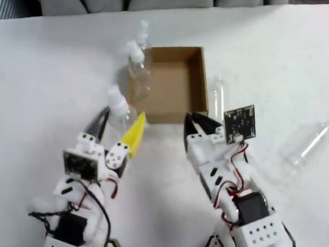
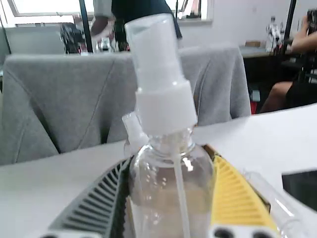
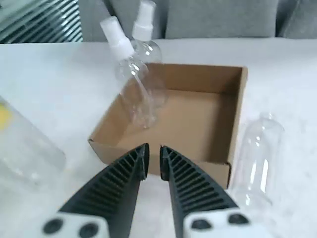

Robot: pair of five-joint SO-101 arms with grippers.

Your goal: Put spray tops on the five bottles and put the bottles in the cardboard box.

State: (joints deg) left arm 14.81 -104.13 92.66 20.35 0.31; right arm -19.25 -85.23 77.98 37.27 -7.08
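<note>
Left gripper (image 1: 123,118) is clenched round the spray-topped bottle (image 2: 168,178), held upright beside the cardboard box (image 1: 201,81)'s near left corner, likely ready for boxing.

1. I see the cardboard box (image 1: 176,91) mid-table, with a leaning spray bottle (image 1: 138,69) inside at its left wall.
2. The rear spray bottle (image 1: 142,32) leans inside the box's far-left corner.
3. One lying topless bottle (image 1: 218,100) is just right of the box, and the other lying bottle (image 1: 310,141) is well right of it.
4. The held spray bottle (image 1: 118,104) is before the box's left corner.

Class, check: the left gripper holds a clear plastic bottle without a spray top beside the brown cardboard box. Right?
No: the left gripper's clear plastic bottle has a white spray top on; the left wrist view shows it.
</note>
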